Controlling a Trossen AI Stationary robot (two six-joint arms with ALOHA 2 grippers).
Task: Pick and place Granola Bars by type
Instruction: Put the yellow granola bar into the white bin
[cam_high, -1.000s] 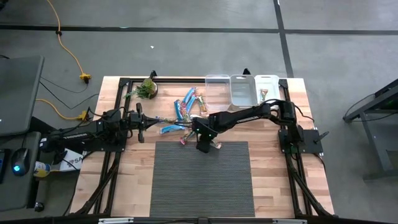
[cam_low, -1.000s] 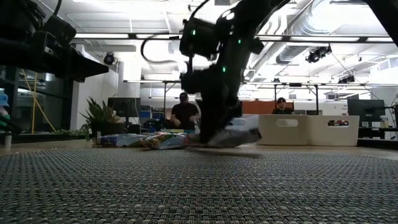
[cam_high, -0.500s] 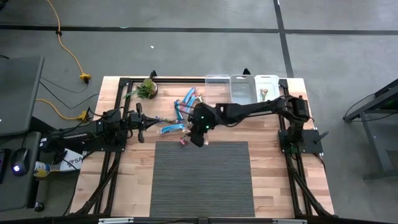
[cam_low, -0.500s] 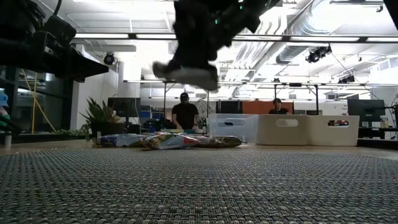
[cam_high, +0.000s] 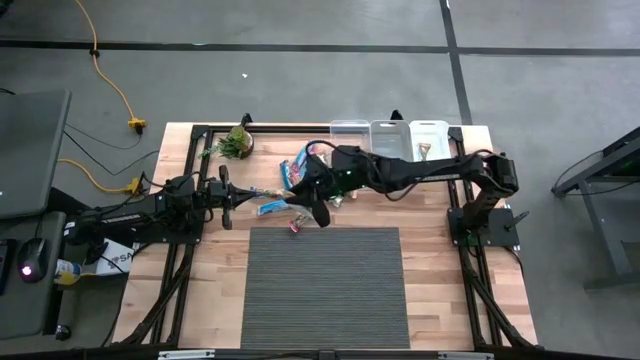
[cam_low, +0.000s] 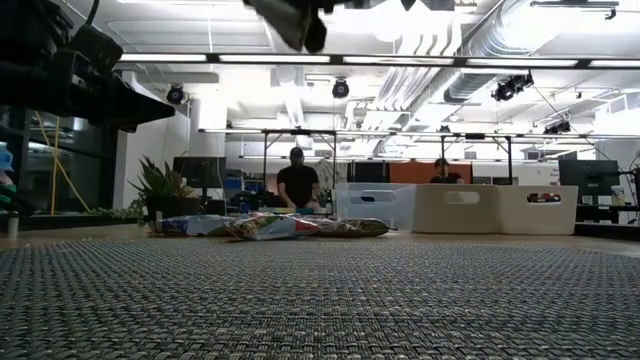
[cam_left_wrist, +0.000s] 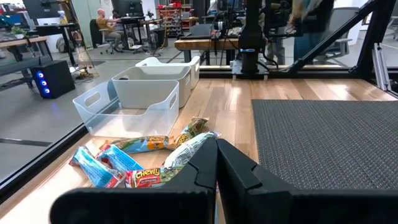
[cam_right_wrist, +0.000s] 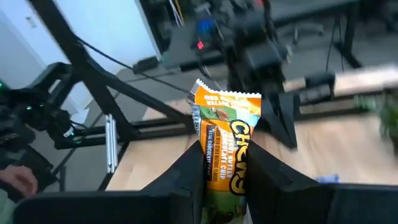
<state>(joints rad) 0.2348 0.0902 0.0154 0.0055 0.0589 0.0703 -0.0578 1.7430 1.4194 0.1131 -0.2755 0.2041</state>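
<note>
My right gripper (cam_right_wrist: 227, 180) (cam_high: 316, 196) hangs high above the loose bars, shut on a yellow-green and orange granola bar (cam_right_wrist: 225, 134). In the low view only its tip (cam_low: 298, 18) shows, at the picture's top edge. More granola bars (cam_high: 298, 170) (cam_low: 270, 226) (cam_left_wrist: 149, 163), blue and yellow-green, lie flat on the wood just beyond the mat's far edge. One clear bin and two whitish bins (cam_high: 390, 142) (cam_left_wrist: 137, 99) stand at the table's far edge. My left gripper (cam_left_wrist: 216, 157) (cam_high: 226, 195) waits shut at the table's left, pointing level at the pile. My right gripper pinches the bar's near half (cam_right_wrist: 219, 171) between its two fingers (cam_right_wrist: 186, 177), which lie along the bar. They point almost level, toward the table's left. The bar's free end (cam_right_wrist: 227, 99) sticks out ahead of the fingertips, printed face up. The bar is clear of the table.
A dark woven mat (cam_high: 325, 285) covers the near middle of the table. A small potted plant (cam_high: 237, 142) stands at the far left. The rightmost bin (cam_high: 428, 142) holds a bar. People sit and stand in the room behind (cam_low: 297, 182).
My right gripper has risen from the mat's far edge, out past the top of the low view. It has tipped from pointing down to almost level and drifted toward the table's far left. The bar it holds has gone up with it, lifted clear of the table.
</note>
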